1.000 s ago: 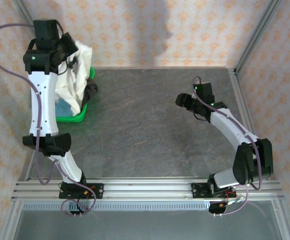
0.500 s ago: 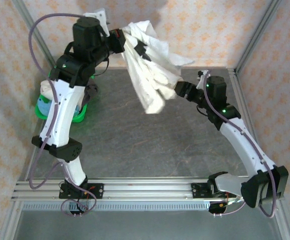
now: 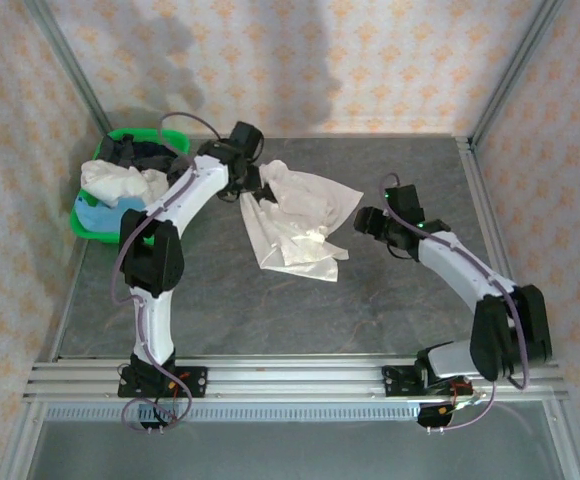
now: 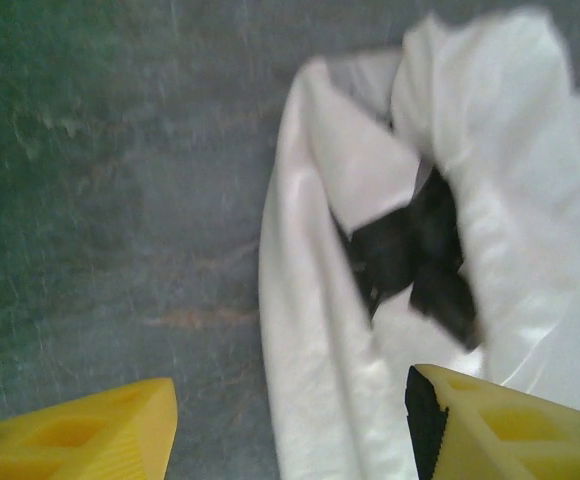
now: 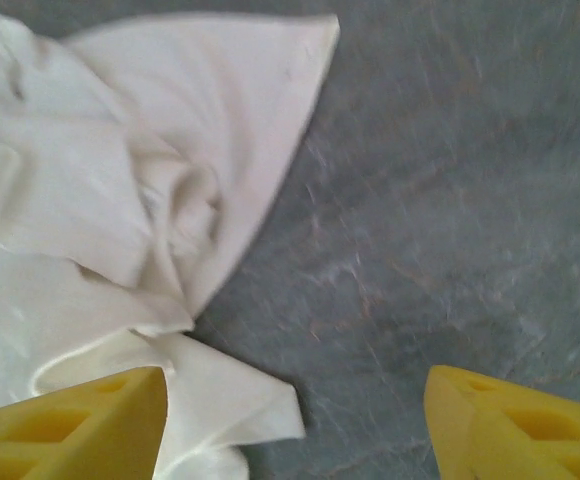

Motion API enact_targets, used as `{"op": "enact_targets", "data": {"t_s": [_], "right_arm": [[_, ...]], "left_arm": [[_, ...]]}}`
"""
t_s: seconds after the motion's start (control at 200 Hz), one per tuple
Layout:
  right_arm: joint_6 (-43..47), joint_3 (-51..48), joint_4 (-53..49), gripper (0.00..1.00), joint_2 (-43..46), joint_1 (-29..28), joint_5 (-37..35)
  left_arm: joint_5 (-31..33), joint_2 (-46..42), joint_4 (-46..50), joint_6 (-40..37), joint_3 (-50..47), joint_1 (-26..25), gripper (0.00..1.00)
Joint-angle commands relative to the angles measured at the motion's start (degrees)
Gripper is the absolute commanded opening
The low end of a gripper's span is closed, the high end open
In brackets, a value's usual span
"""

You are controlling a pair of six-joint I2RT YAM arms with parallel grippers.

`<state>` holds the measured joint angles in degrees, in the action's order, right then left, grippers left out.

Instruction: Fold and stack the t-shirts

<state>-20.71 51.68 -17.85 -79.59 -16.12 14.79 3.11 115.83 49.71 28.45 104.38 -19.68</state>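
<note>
1. Well off to the left of the left gripper (image 4: pixel 290 435) there's the green basket (image 3: pixel 83 222). It holds a crumpled white shirt (image 3: pixel 110 180), a light blue one (image 3: pixel 98 213) and a black one (image 3: pixel 135 150) at the back.
2. Left gripper: jaws spread wide, nothing pinched between the yellow fingers (image 4: pixel 100 430). From above it hangs right over the upper left edge of the shiny white t-shirt (image 3: pixel 295 225).
3. That t-shirt lies rumpled on the gray counter (image 3: pixel 370 300), between the two grippers. On the left wrist cam the cloth runs in under the gap and the right-hand finger, and the black print (image 4: pixel 415 255) is just ahead of that finger. Pretty blurry though.
4. Right gripper (image 5: pixel 295 425): also wide open and holding nothing. The shirt is ahead and to its left, with a corner of cloth reaching toward its left finger. Ahead and to the right is bare counter. From above, the gripper is just beside the shirt's right edge.
</note>
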Motion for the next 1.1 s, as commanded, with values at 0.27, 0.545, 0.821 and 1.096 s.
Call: {"op": "enact_targets", "data": {"t_s": [0.27,0.545,0.821,1.096], "right_arm": [[0.7,12.9,3.8,0.66,-18.2,-10.1,0.4],[1.9,14.6,5.9,0.51,-24.3,-15.6,-1.7],[5.7,18.2,-3.0,0.0,-17.0,-15.5,-10.9],[7.6,15.8,-7.7,0.0,-3.3,-15.2,-14.4]], "left_arm": [[-0.1,-0.8,-5.6,0.8,-9.1,-9.1,0.6],[-7.0,-1.5,-8.5,1.8,-7.8,-4.2,0.58],[-6.6,6.1,-4.2,-2.3,4.9,-3.7,0.59],[-7.2,28.3,7.0,-5.8,36.1,-7.5,0.6]]}}
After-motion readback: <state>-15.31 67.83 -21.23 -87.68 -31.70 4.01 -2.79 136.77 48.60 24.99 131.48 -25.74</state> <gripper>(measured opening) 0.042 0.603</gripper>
